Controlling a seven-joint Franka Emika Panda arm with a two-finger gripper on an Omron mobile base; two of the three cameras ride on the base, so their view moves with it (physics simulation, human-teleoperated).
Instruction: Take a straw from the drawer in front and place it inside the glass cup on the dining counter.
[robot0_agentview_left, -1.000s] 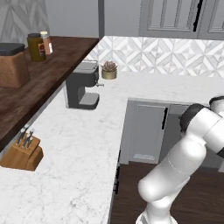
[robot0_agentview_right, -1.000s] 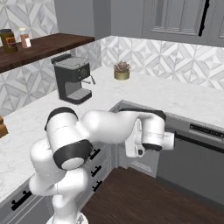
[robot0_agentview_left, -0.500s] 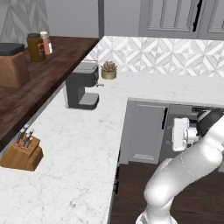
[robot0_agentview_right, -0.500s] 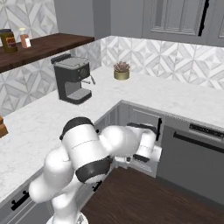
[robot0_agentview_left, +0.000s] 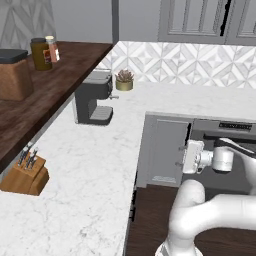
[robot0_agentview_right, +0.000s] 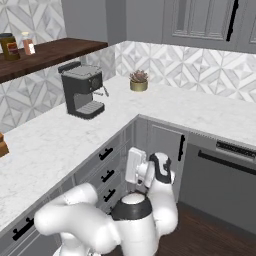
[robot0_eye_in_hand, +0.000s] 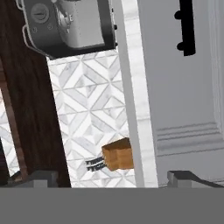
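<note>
Below the counter (robot0_agentview_left: 100, 165) edge, the gripper (robot0_agentview_left: 179, 156) hangs beside the grey cabinet door (robot0_agentview_left: 162, 150), jaws spread wide and empty. On the counter, a coffee machine (robot0_agentview_left: 92, 97) and plant (robot0_agentview_left: 124, 80) stand toward the back corner; a knife block (robot0_agentview_left: 24, 172) sits near the left edge. Where the straw lies I cannot tell.

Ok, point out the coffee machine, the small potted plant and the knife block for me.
Coffee machine (robot0_agentview_right: 81, 91), right base view, front of its dark body.
Potted plant (robot0_agentview_right: 139, 82), right base view, on the pot.
Knife block (robot0_agentview_left: 25, 176), left base view, wooden side.
</note>
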